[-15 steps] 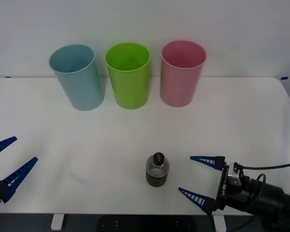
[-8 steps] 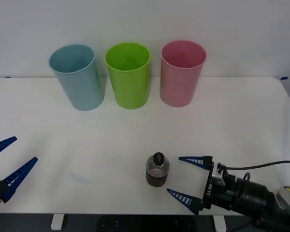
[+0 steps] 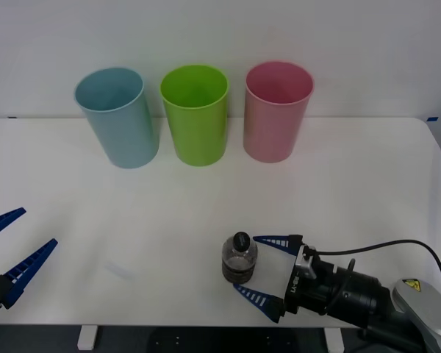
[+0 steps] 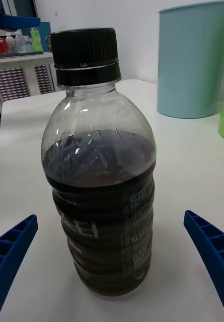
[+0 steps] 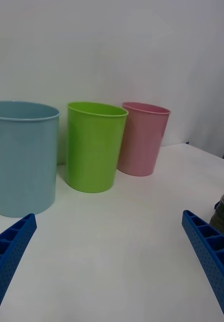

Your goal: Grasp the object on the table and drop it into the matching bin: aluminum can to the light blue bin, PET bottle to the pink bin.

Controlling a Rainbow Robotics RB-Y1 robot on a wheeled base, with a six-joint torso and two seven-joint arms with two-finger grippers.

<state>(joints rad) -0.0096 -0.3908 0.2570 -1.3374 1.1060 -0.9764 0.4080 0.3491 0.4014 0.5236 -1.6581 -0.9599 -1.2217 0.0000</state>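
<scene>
PET bottle (image 3: 239, 259) upright on table (image 3: 367, 184), long axis vertical, cap up, near front edge, well apart from bins. Clear plastic, black screw cap, ribbed lower body, dark liquid and dark label band. Right gripper (image 3: 263, 268) low at bottle's right side, blue fingers spread wide, tips just reaching bottle, not touching. Left gripper (image 3: 11, 247) at table's left front edge, spread wide, idle. Light blue bin (image 3: 117, 116), lime green bin (image 3: 195, 113), pink bin (image 3: 276, 109) in row at back.

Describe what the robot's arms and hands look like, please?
Each hand, the right hand and the left hand, has two blue, ribbed, pointed fingers. The right arm is black and cylindrical, with a black cable and a yellow warning sticker.
</scene>
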